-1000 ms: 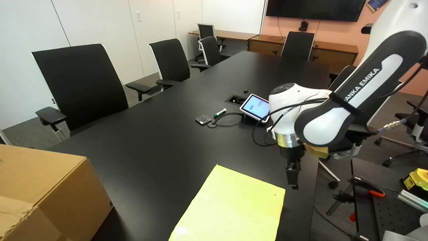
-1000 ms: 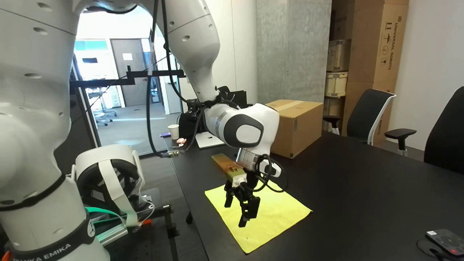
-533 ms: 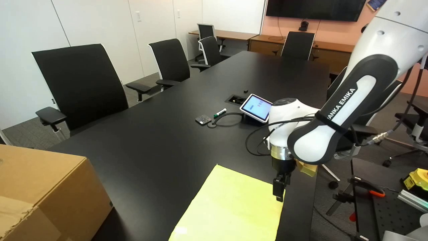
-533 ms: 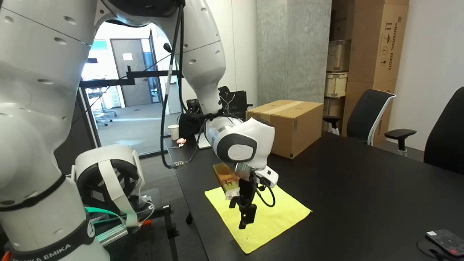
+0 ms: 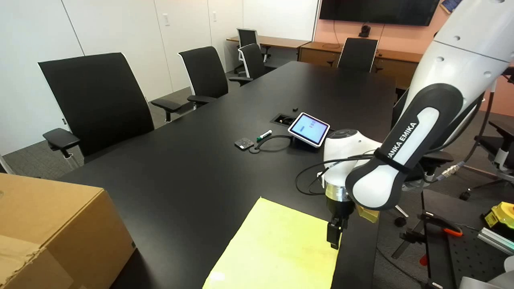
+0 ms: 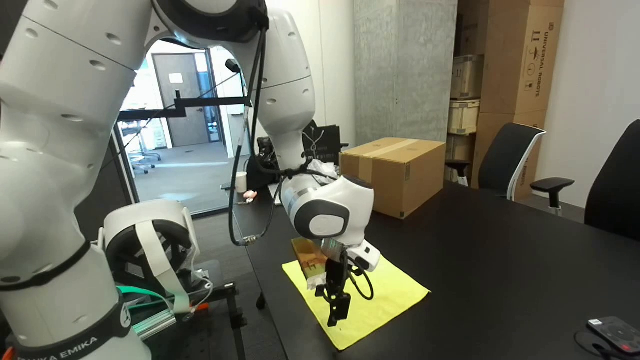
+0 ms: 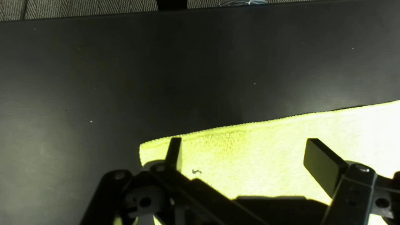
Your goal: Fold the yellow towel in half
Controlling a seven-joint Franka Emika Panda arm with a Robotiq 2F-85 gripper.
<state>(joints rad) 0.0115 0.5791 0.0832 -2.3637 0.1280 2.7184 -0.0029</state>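
The yellow towel lies flat and spread out on the black table. It also shows in the exterior view and in the wrist view. My gripper points down over the towel's edge near one corner, as in the exterior view. In the wrist view the gripper is wide open, with only towel between its fingers. The left finger is close to the towel's corner, near a small dark mark. I cannot tell whether the fingertips touch the cloth. The arm hides part of the towel.
A tan cardboard box stands on the table beyond the towel, also in the exterior view. A small tablet with a cable, a green marker and a remote lie farther along. The table edge runs close beside the towel.
My gripper has moved down and over the towel, from beyond its corner to low above its edge. It still looks open. The towel has not moved.
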